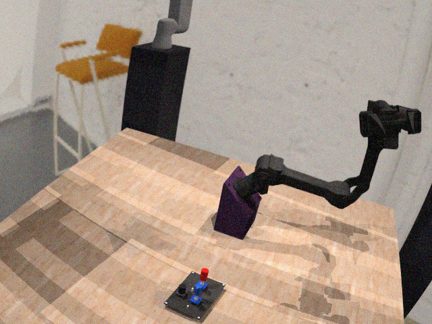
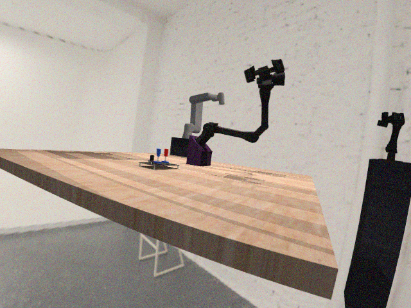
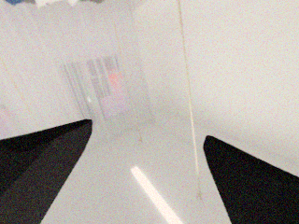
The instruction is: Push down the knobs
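Note:
The dark circuit board [image 1: 181, 305] [image 2: 149, 164] stands on short legs on the table. A red knob [image 1: 204, 274] [image 2: 166, 152] stands high on its shaft, with a gap above its blue potentiometer. A blue knob [image 1: 198, 289] [image 2: 158, 152] also stands high above the other blue potentiometer [image 1: 196, 300], with thin shaft showing below it in the exterior view. Both potentiometers appear seated on the board. My gripper [image 1: 389, 121] [image 2: 263, 70] [image 3: 149, 133] is open and empty, high above the table and far from the board. The wrist view shows no board or knobs between the fingers.
A black knob-like part [image 1: 181, 289] [image 2: 151, 158] stands on the board beside the blue knob. My arm's purple base block [image 1: 234, 209] [image 2: 198, 154] is on the table behind the board. Another arm on a black pedestal [image 1: 155, 90] stands beyond the table.

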Controlling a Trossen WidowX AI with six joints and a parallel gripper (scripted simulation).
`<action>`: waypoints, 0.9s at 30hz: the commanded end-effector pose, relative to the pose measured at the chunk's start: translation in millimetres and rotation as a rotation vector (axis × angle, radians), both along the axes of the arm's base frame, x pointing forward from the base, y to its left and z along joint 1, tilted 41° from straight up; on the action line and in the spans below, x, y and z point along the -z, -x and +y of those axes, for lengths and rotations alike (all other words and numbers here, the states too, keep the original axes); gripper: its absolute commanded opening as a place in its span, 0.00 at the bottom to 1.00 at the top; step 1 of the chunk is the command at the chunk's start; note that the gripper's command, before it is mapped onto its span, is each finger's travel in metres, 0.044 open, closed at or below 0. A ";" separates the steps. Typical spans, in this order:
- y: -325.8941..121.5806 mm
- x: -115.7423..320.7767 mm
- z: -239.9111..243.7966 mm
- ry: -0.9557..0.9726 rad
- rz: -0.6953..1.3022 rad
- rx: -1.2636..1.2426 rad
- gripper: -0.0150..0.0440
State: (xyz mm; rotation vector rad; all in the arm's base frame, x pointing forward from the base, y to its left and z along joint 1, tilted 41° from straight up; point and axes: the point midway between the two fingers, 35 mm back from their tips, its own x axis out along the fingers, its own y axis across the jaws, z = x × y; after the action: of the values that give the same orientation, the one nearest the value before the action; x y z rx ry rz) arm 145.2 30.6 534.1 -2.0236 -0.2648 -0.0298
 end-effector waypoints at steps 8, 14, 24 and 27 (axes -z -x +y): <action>-10.1 -0.3 -28.4 -0.150 0.008 -0.008 0.58; -27.1 8.3 -58.1 -0.330 0.052 -0.045 0.31; -63.3 31.7 -111.4 -0.622 0.135 -0.045 0.25; -74.6 39.4 -119.7 -0.694 0.164 -0.051 0.25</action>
State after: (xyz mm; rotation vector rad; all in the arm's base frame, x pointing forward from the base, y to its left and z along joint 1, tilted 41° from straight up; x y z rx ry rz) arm 209.4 -79.2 502.6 -1.3904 -0.1890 0.0543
